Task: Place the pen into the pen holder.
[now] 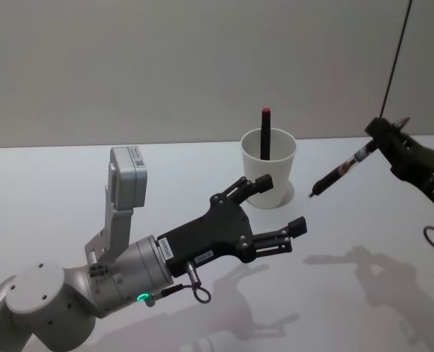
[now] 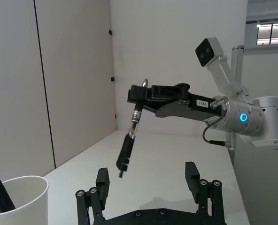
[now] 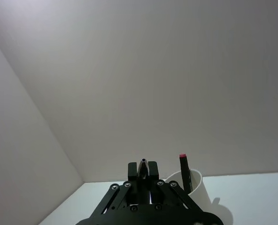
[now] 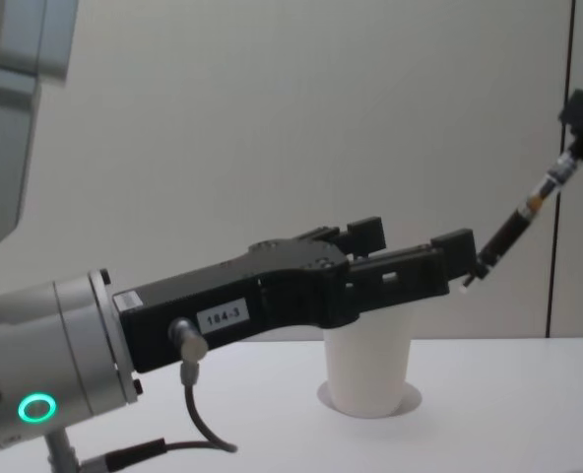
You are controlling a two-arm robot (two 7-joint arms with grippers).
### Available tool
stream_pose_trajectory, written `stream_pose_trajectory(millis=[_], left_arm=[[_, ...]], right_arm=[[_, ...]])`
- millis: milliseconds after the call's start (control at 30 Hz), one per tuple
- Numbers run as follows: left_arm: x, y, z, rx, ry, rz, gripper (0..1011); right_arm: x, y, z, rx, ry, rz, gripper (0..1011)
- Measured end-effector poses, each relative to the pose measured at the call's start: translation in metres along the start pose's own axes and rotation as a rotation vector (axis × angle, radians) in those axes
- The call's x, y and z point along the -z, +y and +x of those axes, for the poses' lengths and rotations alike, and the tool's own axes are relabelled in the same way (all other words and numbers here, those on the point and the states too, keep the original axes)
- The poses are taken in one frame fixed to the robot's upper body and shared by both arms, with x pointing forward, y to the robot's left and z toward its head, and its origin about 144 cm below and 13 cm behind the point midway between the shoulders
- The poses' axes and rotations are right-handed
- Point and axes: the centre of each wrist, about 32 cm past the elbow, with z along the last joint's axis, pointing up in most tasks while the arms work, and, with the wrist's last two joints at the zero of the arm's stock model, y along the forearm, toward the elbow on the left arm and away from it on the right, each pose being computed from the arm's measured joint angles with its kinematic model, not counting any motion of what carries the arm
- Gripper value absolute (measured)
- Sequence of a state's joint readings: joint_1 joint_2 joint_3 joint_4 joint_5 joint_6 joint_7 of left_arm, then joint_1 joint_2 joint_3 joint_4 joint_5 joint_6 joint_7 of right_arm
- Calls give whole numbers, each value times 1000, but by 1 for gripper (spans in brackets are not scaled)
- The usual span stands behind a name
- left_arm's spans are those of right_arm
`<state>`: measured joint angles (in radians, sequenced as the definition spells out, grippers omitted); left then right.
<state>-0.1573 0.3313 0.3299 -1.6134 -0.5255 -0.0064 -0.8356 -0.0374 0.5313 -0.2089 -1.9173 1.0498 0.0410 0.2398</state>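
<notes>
In the head view, the pen holder (image 1: 269,169) is seen standing upright on the white table (image 1: 56,191), with a red-capped pen (image 1: 265,133) leaning inside it. The left tool (image 1: 281,214) is held just in front of the cup, its fingers spread apart and nothing gripped between them. To the right, the right tool (image 1: 376,136) is raised above the table, closed on the upper end of a dark pen (image 1: 337,174) whose tip slants down toward the cup without reaching it.

In the left wrist view, the held pen (image 2: 128,147) is seen hanging tilted from the right tool (image 2: 138,96), and the cup (image 2: 18,200) is near the open left fingers (image 2: 101,187).

In the right wrist view, the pen's end (image 3: 143,168) is clamped between the fingers, with the cup (image 3: 193,187) beyond.

In the chest view, the pen (image 4: 513,229) is poised above and to the right of the cup (image 4: 367,365).
</notes>
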Motion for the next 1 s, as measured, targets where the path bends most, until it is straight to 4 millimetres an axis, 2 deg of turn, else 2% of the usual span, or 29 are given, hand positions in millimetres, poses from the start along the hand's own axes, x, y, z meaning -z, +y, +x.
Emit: stream_pose_trajectory(millis=[500, 1000], left_arm=[[0, 0, 0, 0, 0, 0, 1001], [0, 0, 0, 0, 0, 0, 1001]], right_arm=[[6, 30, -12, -21, -230, 91, 123], [18, 69, -29, 21, -482, 129, 123]])
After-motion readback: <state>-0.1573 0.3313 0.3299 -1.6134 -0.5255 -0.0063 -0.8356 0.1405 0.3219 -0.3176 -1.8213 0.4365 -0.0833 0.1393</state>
